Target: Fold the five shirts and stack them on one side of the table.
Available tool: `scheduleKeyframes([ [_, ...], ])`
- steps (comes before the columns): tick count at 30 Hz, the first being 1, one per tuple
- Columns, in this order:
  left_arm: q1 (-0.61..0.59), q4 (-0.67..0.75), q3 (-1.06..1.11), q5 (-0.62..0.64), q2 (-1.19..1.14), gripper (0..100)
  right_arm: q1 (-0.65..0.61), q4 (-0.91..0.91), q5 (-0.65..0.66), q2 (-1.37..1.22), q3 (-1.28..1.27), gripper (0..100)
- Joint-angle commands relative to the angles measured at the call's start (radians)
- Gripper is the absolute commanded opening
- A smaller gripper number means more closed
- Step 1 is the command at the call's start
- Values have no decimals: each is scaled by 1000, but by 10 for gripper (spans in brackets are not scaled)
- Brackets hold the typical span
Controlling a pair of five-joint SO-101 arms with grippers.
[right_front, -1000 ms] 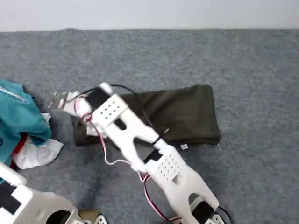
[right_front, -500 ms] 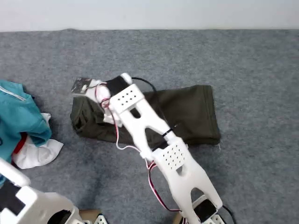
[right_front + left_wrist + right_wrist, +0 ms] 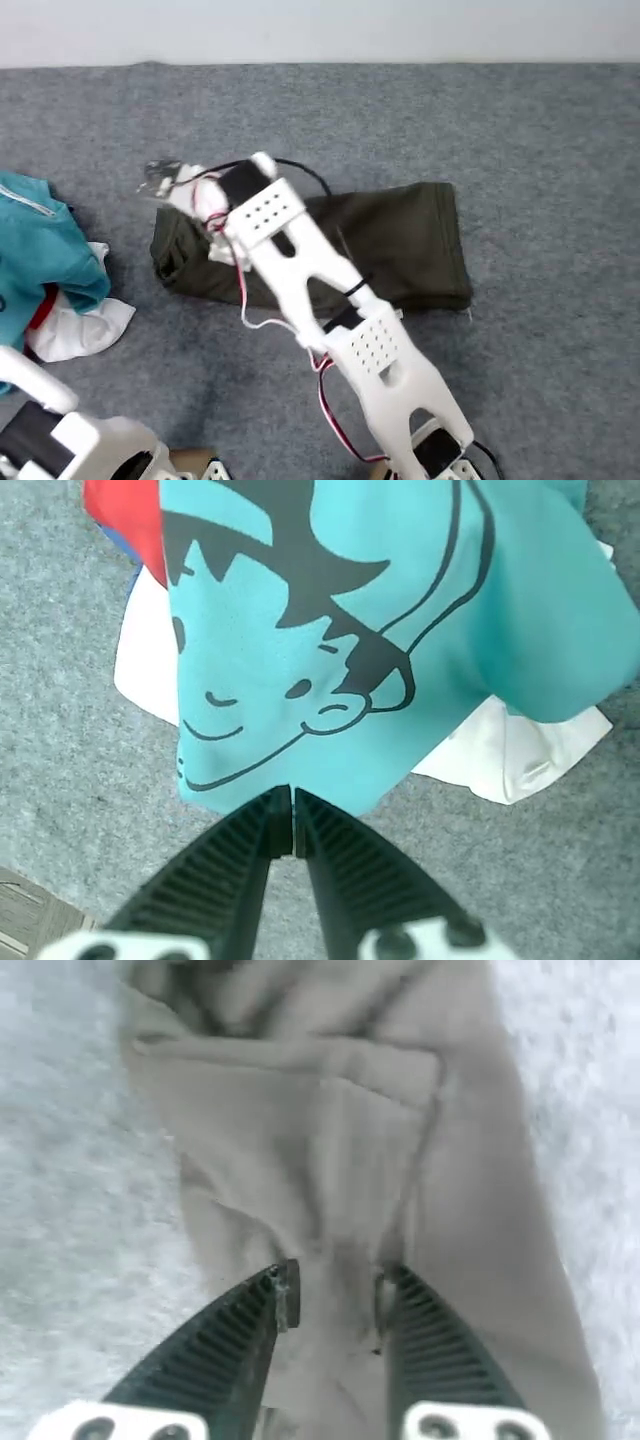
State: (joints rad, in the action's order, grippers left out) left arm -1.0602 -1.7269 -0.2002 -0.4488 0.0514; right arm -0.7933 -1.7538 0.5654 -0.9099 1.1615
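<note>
**A:** ok, starting closest in. The left arm (image 3: 60,440) sits at the near left corner of the table (image 3: 540,150). The left gripper (image 3: 292,820) has its claw clenched, tips pressed together, with nothing between them that I can make out. In its own cam the tips line up with the hem of the teal shirt (image 3: 530,630). Touching or not, can't tell.

**B:** what's that shirt look like?

**A:** teal with a big black line-drawn cartoon face, bunched up and not folded. It lies on a white shirt (image 3: 500,750) that pokes out on two sides, and there's a bit of red cloth (image 3: 120,520) at one corner. The heap is at the table's left side.

**B:** and the dark one?

**A:** that's the olive shirt (image 3: 400,240), mid-table and just a small gap from the heap. It's folded into a longish rectangle lying flat, right end neat, left end rumpled. The right arm (image 3: 300,265) stretches diagonally over it from the near edge, and the right gripper (image 3: 165,180) is over its far left end.

**B:** open or closed?

**A:** from above the tip's a blur. The right wrist cam sorts it out: the claw is released, jaws spread, with a crease of fabric running up between them. You get the folds and a seam up close there, where the overhead gives just a dark slab. Same deal with the cartoon face: the left wrist cam has it, and from above it's a teal lump. Farthest back there's a pale wall (image 3: 320,30) past the table edge.
</note>
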Motion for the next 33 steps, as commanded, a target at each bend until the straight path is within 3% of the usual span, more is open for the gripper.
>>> scheduleKeyframes([
  [1, 6, -25, -4, -2, 58, 6, -33, -41, -12, 88, 43, 19],
  [10, 6, -25, 73, -2, 112, 6, 5, 81, -11, -38, 49, 15],
  [23, 5, -25, 147, -2, 201, 6, -183, 176, -6, -139, 69, 15],
  [33, 5, -21, 217, -3, 239, 6, -131, 38, -11, -124, 282, 15],
])
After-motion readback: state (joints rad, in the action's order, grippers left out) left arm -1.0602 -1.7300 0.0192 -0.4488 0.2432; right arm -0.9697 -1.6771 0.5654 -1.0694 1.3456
